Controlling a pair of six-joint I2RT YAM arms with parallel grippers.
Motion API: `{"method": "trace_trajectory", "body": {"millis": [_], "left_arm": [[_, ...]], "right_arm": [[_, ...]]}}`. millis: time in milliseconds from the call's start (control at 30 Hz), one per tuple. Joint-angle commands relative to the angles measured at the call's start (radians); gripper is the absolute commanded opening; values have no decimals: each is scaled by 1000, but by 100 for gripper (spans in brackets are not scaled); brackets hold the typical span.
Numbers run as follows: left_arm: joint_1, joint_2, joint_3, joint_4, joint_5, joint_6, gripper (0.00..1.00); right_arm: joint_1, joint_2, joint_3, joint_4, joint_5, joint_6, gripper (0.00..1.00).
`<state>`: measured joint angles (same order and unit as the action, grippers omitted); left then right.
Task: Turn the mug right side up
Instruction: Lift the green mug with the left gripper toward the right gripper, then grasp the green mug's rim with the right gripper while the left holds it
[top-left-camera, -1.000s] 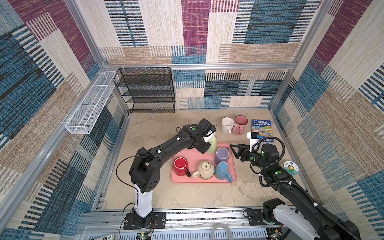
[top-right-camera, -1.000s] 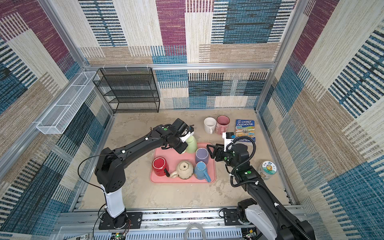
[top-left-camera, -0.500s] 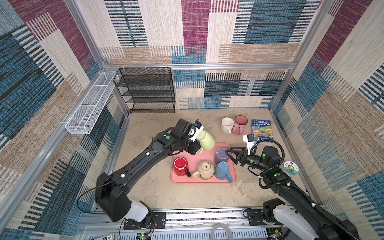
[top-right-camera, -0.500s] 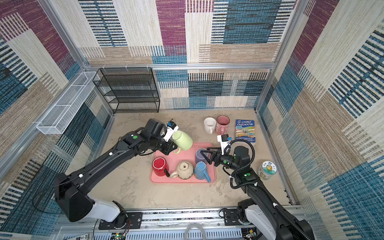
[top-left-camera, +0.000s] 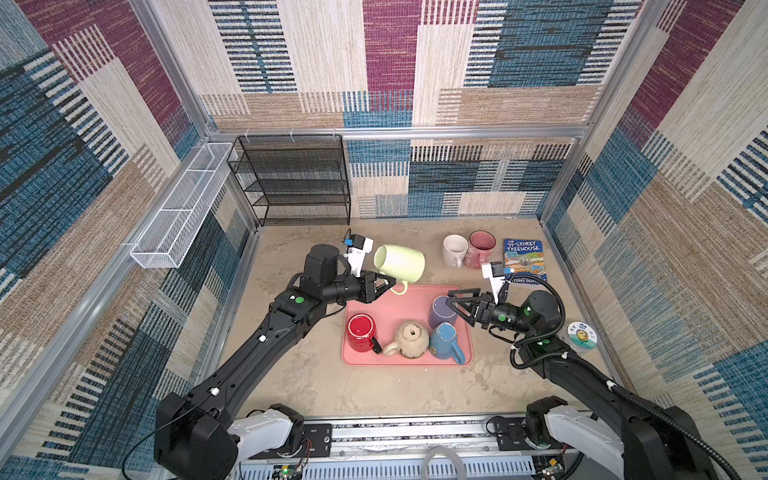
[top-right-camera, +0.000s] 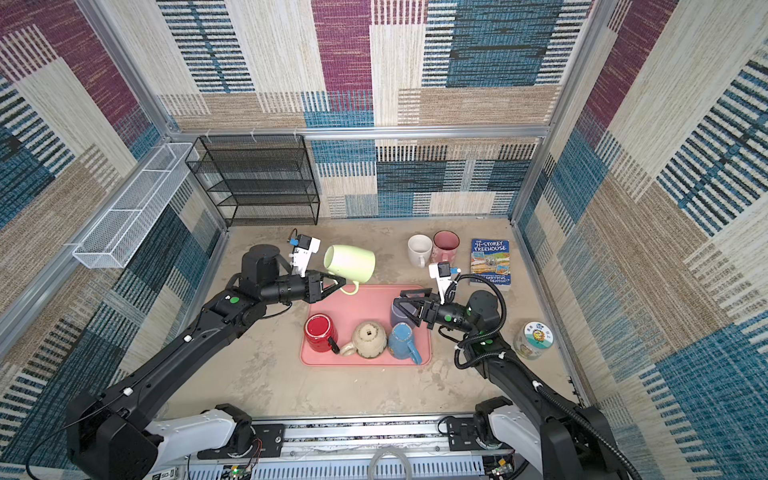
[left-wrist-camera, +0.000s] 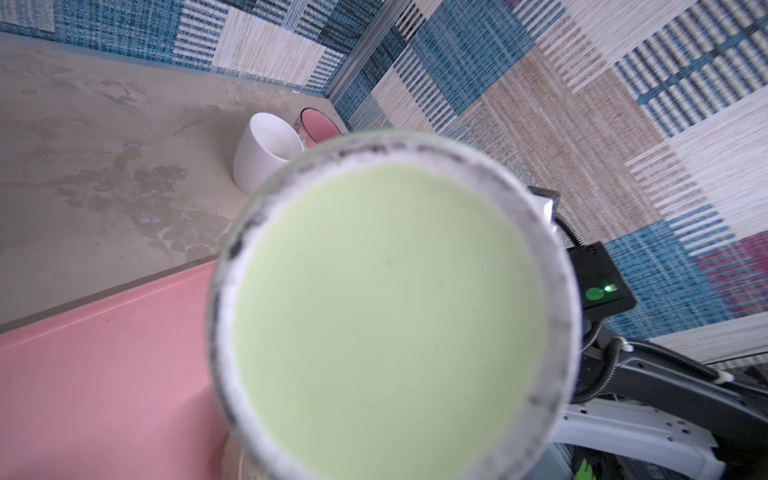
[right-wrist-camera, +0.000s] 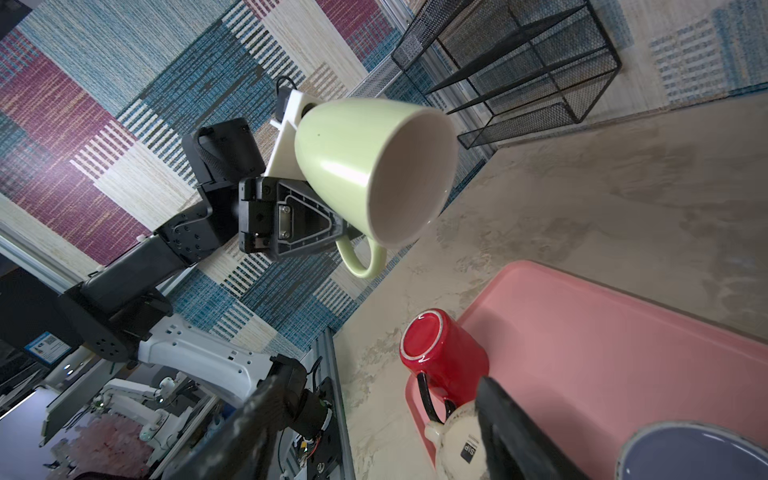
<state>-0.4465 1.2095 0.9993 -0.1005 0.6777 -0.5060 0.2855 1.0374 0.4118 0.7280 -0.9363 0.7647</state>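
We have the pale green mug (top-left-camera: 401, 262) off the surface, in the air over the far left corner of the pink tray (top-left-camera: 399, 311). The left gripper (top-left-camera: 388, 284) is clamped on its handle. The mug lies on its side: its unglazed base faces back along our left arm, and its mouth points across the tray toward the right arm. We judge the turn to be about halfway, neither inverted nor upright.

The right gripper (top-left-camera: 455, 305) hovers with jaws apart over the tray's right side, just above a purple mug (top-left-camera: 440, 309), holding nothing.

The next move, as we read it, calls for passing the mug, still on its side, to the right gripper. Then the mug goes down on clear ground, on the bare half of the tray or just beyond its far edge. A handle grip leaves the body free to swing, so the handover should be slow.
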Motion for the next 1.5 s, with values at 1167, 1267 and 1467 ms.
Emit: {"method": "trace_trajectory", "body": {"millis": [1167,1267,1467], "left_arm": [[20,85,-72,702,191,-366,0],[21,84,-80,702,192,-369,0],[20,89,-97,751,190,-368,0]], "right_arm": [[162,417,390,356,-43,206,36],[164,432,408,365,-39,216,35],[170,474,437,419,-36,263,30]]}}
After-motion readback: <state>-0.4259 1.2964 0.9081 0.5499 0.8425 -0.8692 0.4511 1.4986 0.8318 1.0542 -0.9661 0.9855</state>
